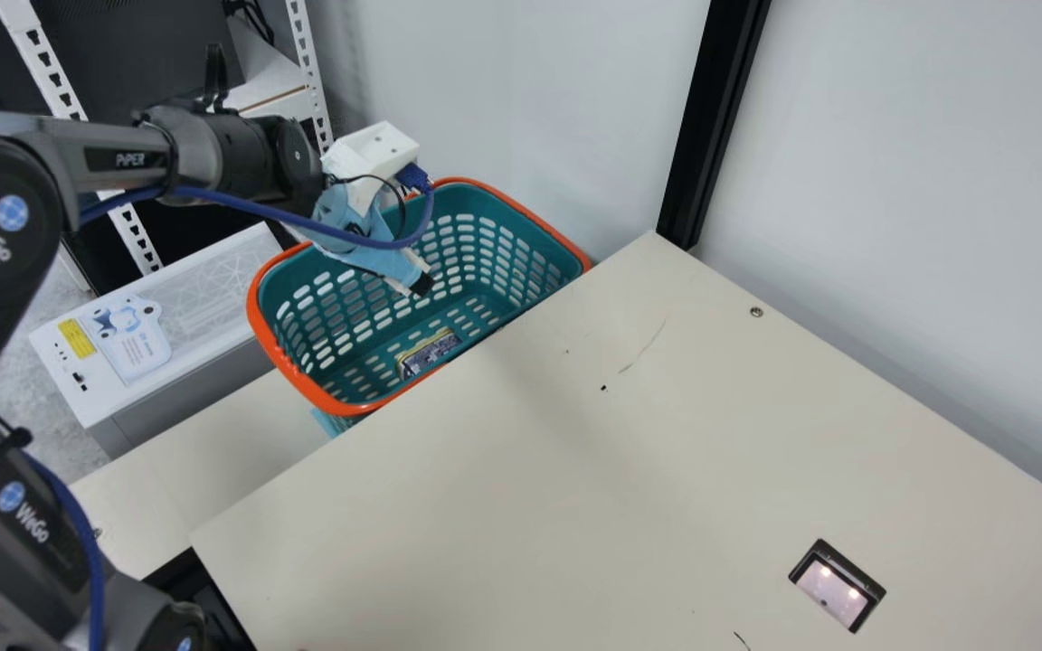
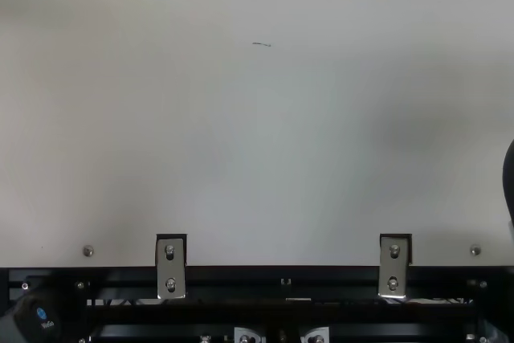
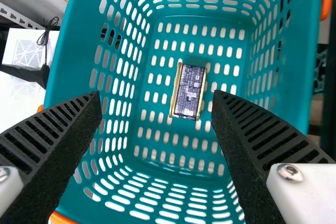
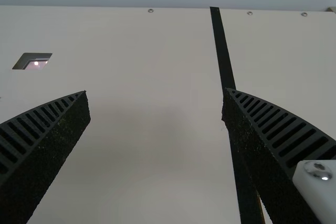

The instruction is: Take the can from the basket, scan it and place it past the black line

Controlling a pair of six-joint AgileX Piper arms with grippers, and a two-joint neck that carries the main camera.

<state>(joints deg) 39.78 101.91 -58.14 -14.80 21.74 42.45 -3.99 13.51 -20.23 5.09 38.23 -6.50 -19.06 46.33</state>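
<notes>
1. nearest, the left arm [image 1: 5, 244] fills the left edge of the main frame and reaches toward its upper middle, since the basket sits off the tabletop's far-left side.
2. the right hand [image 4: 156, 92] is wide and holds nothing above the tabletop [image 1: 575, 452]. it has no part in the pick as things lie; it may be meant for the later placing.
3. at the lower right of the main frame, the scanner window [image 1: 833, 592] is set into the tabletop, its lights showing, probably so that a code can be read from underneath.
4. the black line [image 4: 223, 45] crosses the tabletop well apart from the scanner, which leaves room to scan first and set down after.
5. left of the main frame's upper middle, the left hand [image 3: 157, 97] points down over the basket, wide and holding nothing, presumably to straddle the can before closing on its long sides.
6. the basket [image 1: 281, 362] has an orange rim and teal slotted walls; they likely call for a fairly straight descent, as a finger could catch on them.
7. down inside, the can [image 3: 187, 92] lies flat on the slotted floor, dark and printed, with gold edges. it looks flat and boxy, so a low, even grip seems wise.
</notes>
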